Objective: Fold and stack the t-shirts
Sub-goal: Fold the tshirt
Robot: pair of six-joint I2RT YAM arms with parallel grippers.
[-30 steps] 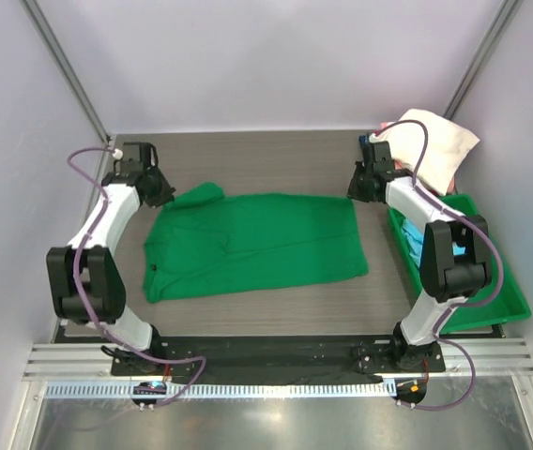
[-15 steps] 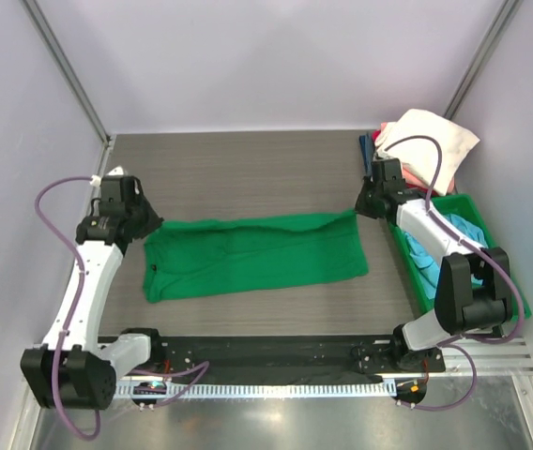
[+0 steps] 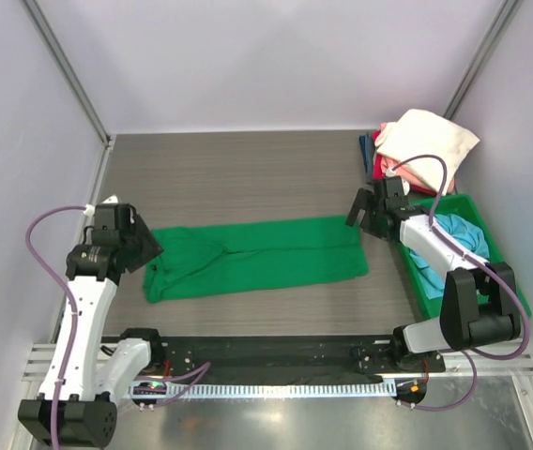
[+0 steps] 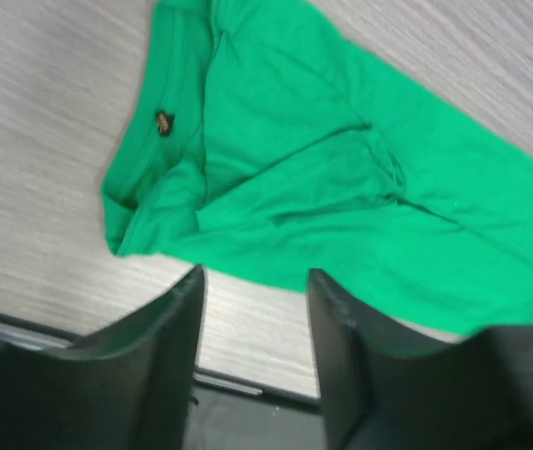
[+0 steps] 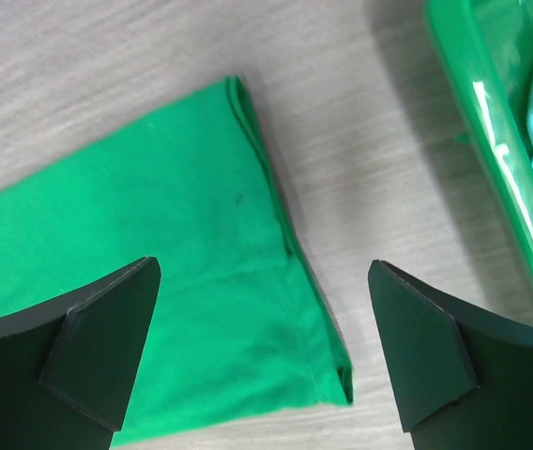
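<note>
Lying folded into long strip mid-tabletop [image 3: 248,178]: green t-shirt [image 3: 257,258]. Left hand [image 3: 143,246] open, empty, over its left end. Right hand [image 3: 357,208] spread wide, empty, over right end. Light blue shirt [image 3: 459,232] in green bin [image 5: 478,131].

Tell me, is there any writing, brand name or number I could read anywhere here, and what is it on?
No text here can be read.
Small dark-and-orange label at the collar of the green t-shirt: too small and blurred to read.
Green bin: no lettering visible.
</note>
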